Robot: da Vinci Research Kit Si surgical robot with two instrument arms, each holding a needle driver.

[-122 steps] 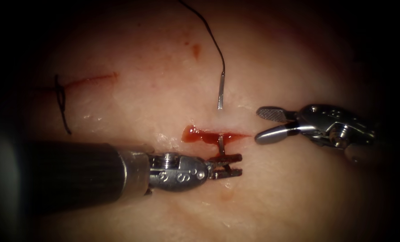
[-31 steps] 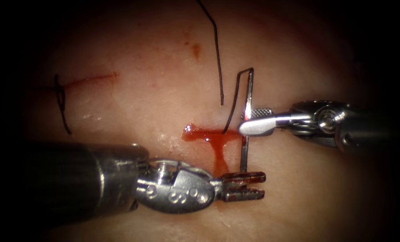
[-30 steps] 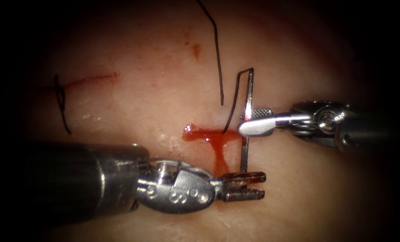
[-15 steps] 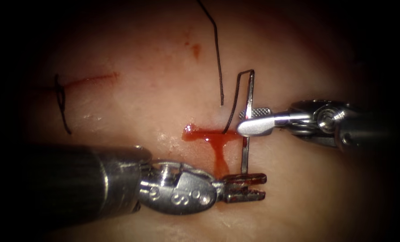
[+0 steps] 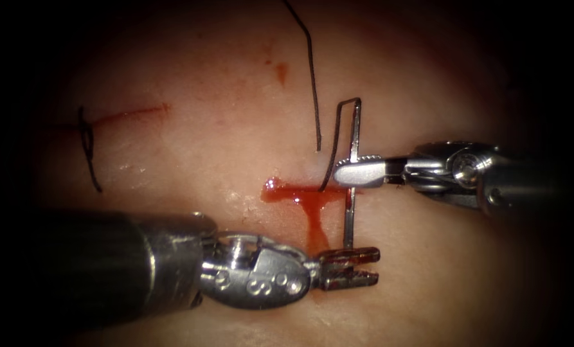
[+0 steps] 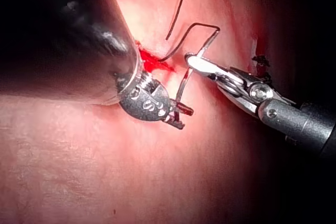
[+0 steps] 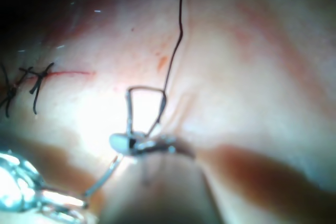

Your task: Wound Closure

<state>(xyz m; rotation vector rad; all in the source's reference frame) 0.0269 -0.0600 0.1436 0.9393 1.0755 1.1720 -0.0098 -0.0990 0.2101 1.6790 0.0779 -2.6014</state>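
One stitch [image 5: 86, 138] tied far left | left tool [image 5: 349, 266] pinches needle [image 5: 350, 193] tip end, right tool [image 5: 357, 172] clamps mid-curve, needle clear of tissue [image 5: 203, 148] | thread [image 5: 330, 151] enters cut [image 5: 303, 193], knot pending.

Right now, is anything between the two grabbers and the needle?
No. The right tool is shut on the needle around mid-curve, and the left tool grips its lower end. The needle is out of the tissue.
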